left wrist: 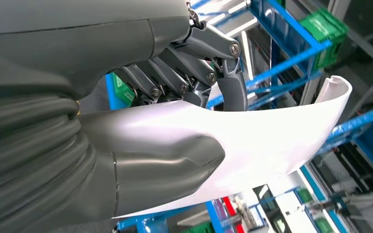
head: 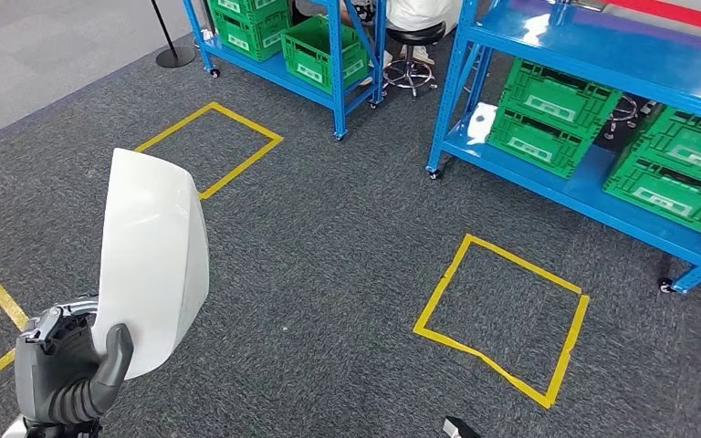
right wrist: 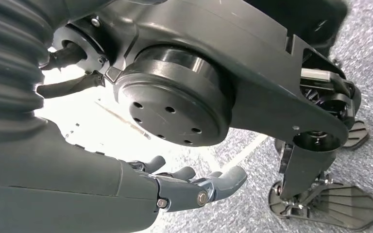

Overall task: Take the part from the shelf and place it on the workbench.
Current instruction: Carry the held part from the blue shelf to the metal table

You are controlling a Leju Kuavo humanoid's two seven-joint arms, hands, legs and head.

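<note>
Grey carpet floor [head: 329, 274] marked with yellow tape squares [head: 502, 315], backed by blue shelves [head: 593, 55] carrying green crates [head: 557, 114]. Left hand [head: 68, 374]: holds the white curved part [head: 155, 255] upright at the lower left of the head view, above the floor and well apart from the shelves; thumb pressed on one face, dark fingers [left wrist: 199, 82] curled against the other. Right hand [right wrist: 184, 187]: hangs low over the carpet, fingers [right wrist: 223, 180] loosely extended and slightly apart, holding and touching nothing.
</note>
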